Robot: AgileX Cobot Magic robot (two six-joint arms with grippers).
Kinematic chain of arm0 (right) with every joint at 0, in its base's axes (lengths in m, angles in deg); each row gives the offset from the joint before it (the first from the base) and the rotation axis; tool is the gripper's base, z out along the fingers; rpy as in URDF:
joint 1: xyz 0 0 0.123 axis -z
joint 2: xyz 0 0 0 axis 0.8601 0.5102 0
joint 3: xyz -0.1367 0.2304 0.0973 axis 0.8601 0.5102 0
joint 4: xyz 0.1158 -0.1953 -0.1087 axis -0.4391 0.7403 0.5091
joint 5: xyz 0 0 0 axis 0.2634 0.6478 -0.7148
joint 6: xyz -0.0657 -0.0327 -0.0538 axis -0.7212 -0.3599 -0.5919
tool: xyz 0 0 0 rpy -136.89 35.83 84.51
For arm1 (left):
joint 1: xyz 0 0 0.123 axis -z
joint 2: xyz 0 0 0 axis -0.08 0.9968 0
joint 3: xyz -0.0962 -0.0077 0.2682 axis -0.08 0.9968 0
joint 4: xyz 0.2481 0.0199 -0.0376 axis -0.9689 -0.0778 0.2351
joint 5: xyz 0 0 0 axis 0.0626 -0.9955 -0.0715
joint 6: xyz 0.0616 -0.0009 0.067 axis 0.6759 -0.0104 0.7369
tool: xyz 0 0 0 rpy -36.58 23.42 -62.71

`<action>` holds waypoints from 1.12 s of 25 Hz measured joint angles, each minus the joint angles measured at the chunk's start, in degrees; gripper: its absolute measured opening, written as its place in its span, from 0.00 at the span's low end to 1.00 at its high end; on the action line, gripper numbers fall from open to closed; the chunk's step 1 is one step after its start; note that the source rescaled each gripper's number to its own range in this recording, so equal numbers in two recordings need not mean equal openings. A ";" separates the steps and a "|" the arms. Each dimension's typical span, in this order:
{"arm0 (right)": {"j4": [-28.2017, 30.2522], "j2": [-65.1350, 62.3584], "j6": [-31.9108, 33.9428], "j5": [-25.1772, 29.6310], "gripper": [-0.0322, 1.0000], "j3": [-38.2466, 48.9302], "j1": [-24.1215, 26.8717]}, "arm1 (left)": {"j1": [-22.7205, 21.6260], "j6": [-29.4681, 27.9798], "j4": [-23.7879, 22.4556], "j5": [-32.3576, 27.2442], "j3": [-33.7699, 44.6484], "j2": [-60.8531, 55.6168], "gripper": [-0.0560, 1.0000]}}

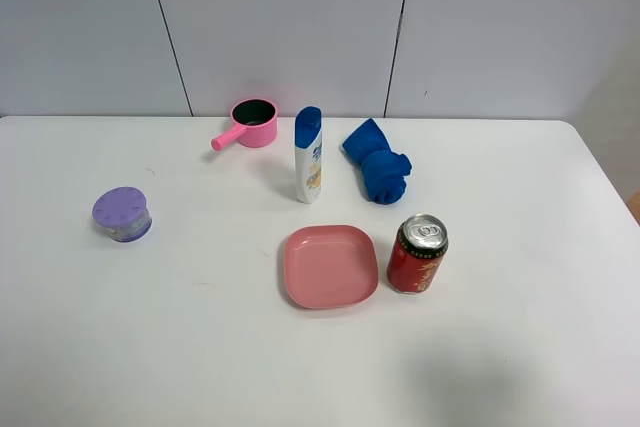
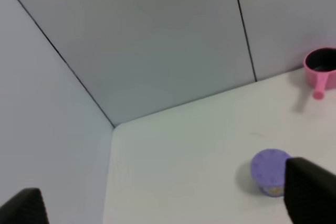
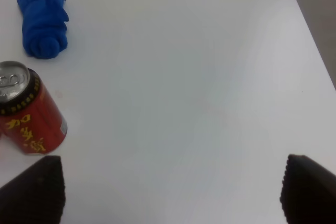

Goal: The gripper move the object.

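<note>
Red can (image 1: pixel 417 253) stands upright on the table (image 1: pixel 520 347), just beside the pink plate (image 1: pixel 330 267), axis vertical; right pincer (image 3: pixel 168 192), wide open and empty, hangs off to the can's side, nearer than the left pincer (image 2: pixel 163 203).

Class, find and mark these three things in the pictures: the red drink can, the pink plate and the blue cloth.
red drink can (image 1: pixel 416 265), exterior high view, on its red side wall.
pink plate (image 1: pixel 330 267), exterior high view, on its bare middle.
blue cloth (image 3: pixel 43 17), right wrist view, on its bunched folds.
</note>
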 joint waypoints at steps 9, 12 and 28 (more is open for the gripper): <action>0.00 0.00 0.00 -0.06 1.00 0.00 0.00 | 0.00 -9.35 1.76 -0.29 16.86 -16.80 1.00; 0.00 0.00 0.00 -0.11 1.00 0.00 0.00 | 0.00 -12.53 3.15 1.34 23.10 -20.31 1.00; 0.00 0.00 0.00 -0.11 1.00 0.00 0.00 | 0.00 -19.75 4.66 8.50 41.57 -21.12 1.00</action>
